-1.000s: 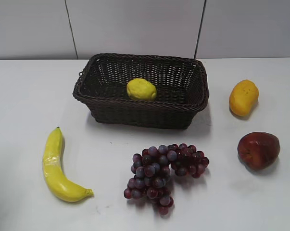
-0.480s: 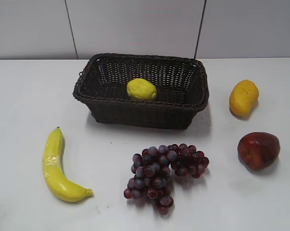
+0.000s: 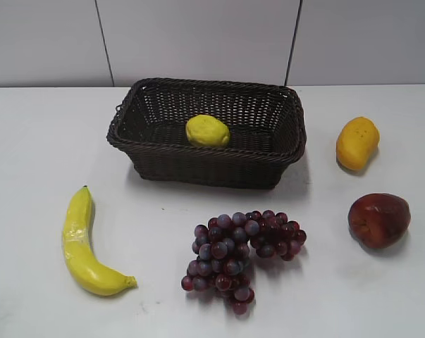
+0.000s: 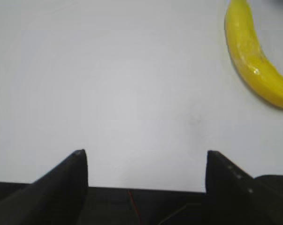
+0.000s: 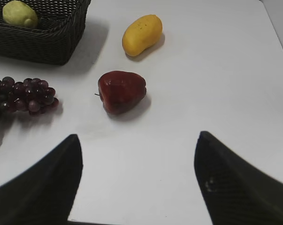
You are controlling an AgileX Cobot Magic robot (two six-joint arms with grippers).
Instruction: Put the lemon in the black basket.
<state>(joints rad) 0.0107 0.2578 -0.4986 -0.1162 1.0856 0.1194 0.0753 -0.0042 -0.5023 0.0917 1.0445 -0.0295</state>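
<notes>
The lemon [image 3: 207, 131] lies inside the black basket [image 3: 156, 151], near the middle of its floor. The right wrist view shows the lemon [image 5: 19, 13] in the basket [image 5: 42, 44] at its top left corner. No arm shows in the exterior view. My left gripper [image 4: 143, 152] is open and empty over bare table, with the banana [image 4: 254, 61] ahead to its right. My right gripper [image 5: 137, 136] is open and empty over bare table, well short of the fruit.
A banana [image 3: 82, 243] lies front left. A bunch of purple grapes [image 3: 237, 257] lies in front of the basket. An orange-yellow oblong fruit [image 3: 357, 143] and a dark red fruit [image 3: 378, 220] lie on the right. The table's right edge [image 5: 277, 33] shows in the right wrist view.
</notes>
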